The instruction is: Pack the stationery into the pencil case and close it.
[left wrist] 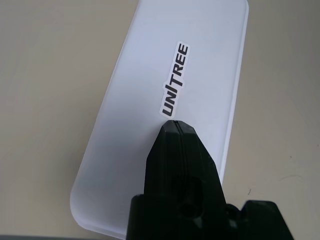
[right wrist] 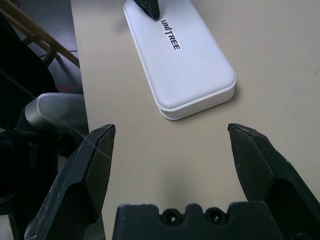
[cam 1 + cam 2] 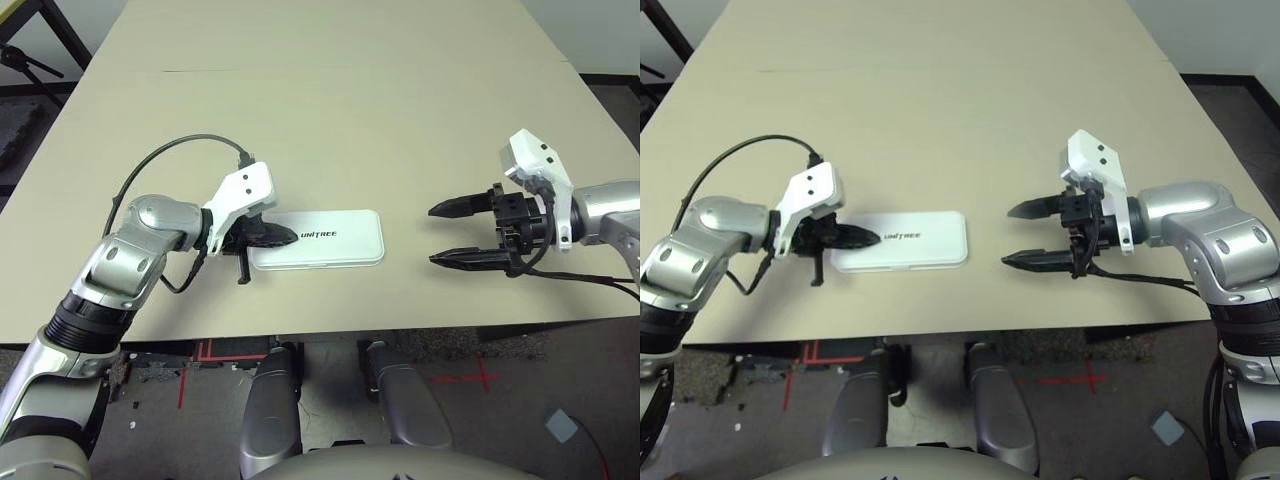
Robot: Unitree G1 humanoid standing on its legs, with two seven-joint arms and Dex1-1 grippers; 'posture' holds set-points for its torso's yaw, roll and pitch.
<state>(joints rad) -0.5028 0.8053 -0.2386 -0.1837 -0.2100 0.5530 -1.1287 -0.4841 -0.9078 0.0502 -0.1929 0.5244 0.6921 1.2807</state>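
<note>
**Closed case under the left hand**

Lying flat near the front edge of the beige desk [image 3: 400,120], the white pencil case [image 3: 330,245] has its lid down, so whatever is inside cannot be seen. Its lid carries the word "UNITREE" [image 1: 175,78] in black capitals, readable in the left wrist view and the right wrist view, smaller in the head views.

The left hand [image 3: 290,237] has its two black fingers pressed together into one point, holding nothing. That point sits over the case's left end, just short of the printed word; whether it presses on the lid or hangs just above it cannot be told. In the left wrist view the fingers [image 1: 181,165] cover the near part of the lid, and the case's far end is cut off by the picture's edge.

The right hand [image 3: 434,234] hovers above bare desk, well apart from the case's right end, pointing toward it with its fingers spread wide and nothing between them. A black cable [image 3: 165,160] loops from the left wrist.
</note>
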